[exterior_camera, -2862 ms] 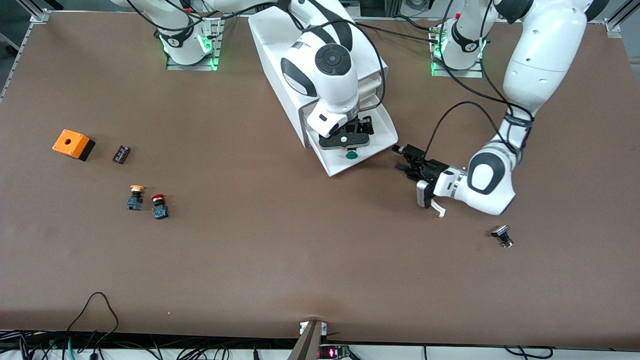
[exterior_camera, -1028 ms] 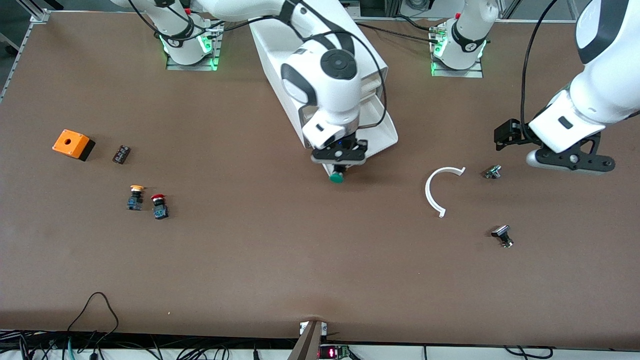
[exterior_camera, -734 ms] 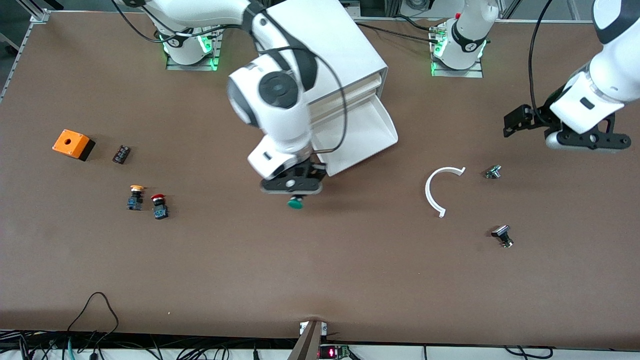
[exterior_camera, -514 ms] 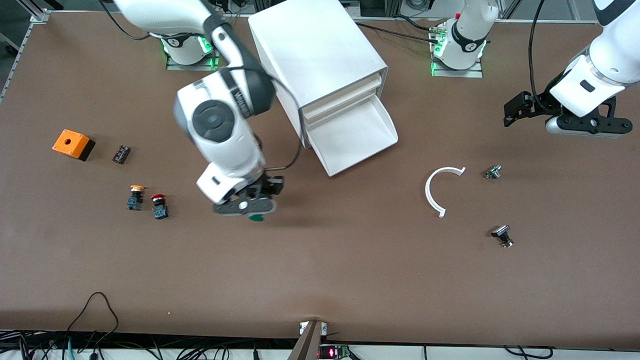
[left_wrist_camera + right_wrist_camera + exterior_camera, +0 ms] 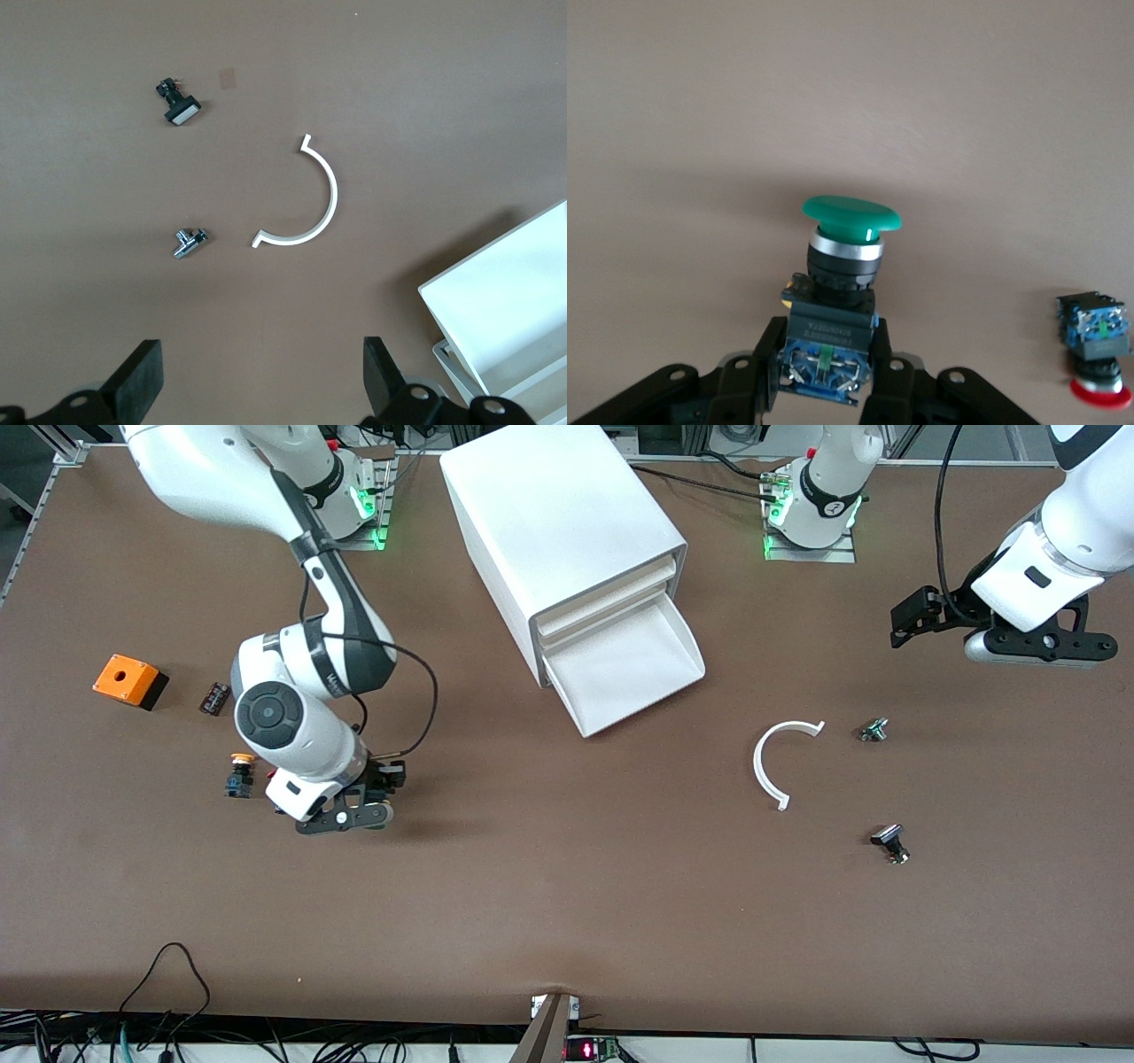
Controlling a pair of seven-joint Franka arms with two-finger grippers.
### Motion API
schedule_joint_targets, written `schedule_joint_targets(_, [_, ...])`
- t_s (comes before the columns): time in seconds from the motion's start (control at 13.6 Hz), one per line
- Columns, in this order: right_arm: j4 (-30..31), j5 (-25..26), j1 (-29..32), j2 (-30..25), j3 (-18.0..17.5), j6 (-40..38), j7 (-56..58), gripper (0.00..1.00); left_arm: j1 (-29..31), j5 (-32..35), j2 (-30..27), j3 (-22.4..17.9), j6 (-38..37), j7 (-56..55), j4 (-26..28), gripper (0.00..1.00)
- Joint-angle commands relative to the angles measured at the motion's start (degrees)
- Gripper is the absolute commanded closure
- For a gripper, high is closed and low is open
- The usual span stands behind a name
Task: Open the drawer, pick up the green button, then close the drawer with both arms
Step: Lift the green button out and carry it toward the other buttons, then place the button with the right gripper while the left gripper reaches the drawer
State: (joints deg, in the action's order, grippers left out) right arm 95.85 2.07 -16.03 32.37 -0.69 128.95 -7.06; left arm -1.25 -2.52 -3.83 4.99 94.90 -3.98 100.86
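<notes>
Green and round, the cap of the button (image 5: 850,217) shows up best in the right wrist view, and its blue-black body sits pinched between the two fingers of the right gripper (image 5: 826,372). So that claw is closed tight on the button. In the front view the right gripper (image 5: 347,815) hangs low over the table, toward the right arm's end, close to the yellow-capped button (image 5: 239,772). The green button itself is hidden under the claw in that view. In the right wrist view the red-capped button (image 5: 1097,350) stands near it on the table.

Two parts of the job look done. The drawer (image 5: 631,664) of the white cabinet (image 5: 554,522) is pulled out, and the button is out of it. I think the button may need setting down next, and then the drawer needs a push to shut it.

Inside the drawer I see only its bare white floor. I cannot tell whether there are other drawers above it, or what they might hold.

The left gripper (image 5: 1032,646) waits up in the air at the left arm's end of the table. Its fingers (image 5: 140,381) stand wide apart with nothing between them.

On the table near it lie a curved white piece (image 5: 769,766) and two small dark parts. An orange box (image 5: 128,680) sits at the right arm's end.
</notes>
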Motion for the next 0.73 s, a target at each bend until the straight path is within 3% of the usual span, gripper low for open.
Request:
schedule_joint_targets(0.0, [10.9, -0.7, 3.5, -3.0, -0.6, 10.1, 5.9, 1.00, -0.8, 0.4, 0.7, 0.6, -0.1, -3.4, -1.0, 0.01])
schedule_joint_targets(0.22, [12.6, -0.7, 6.5, -1.4, -0.6, 11.8, 8.5, 1.00, -0.8, 0.3, 6.0, 2.3, -1.1, -12.1, -4.4, 0.01])
schedule_joint_targets(0.29, [12.9, -0.7, 7.1, -0.7, -0.6, 11.9, 8.5, 0.90, -0.9, 0.2, 7.2, 2.4, -1.2, -12.5, -4.4, 0.01])
schedule_joint_targets(0.44, [12.8, -0.7, 8.1, -0.2, -0.6, 11.9, 8.5, 0.31, -2.2, -0.2, 13.5, 2.5, 2.6, -13.8, -5.6, 0.01])
schedule_joint_targets(0.51, [12.7, -0.7, 8.2, -0.2, -0.6, 11.9, 8.5, 0.28, -2.8, -0.8, 15.9, 2.5, 5.2, -16.4, -5.5, 0.01])
schedule_joint_targets(0.59, [12.5, -0.7, 8.1, -0.5, -0.6, 11.7, 8.6, 0.07, -4.0, -1.7, 17.9, 2.7, 5.9, -19.4, -5.4, 0.01])
schedule_joint_targets(0.66, [12.2, -0.7, 8.2, -1.2, -0.7, 11.2, 8.7, 0.00, -5.5, -1.7, 19.4, 2.8, 6.8, -22.9, -5.0, 0.01])
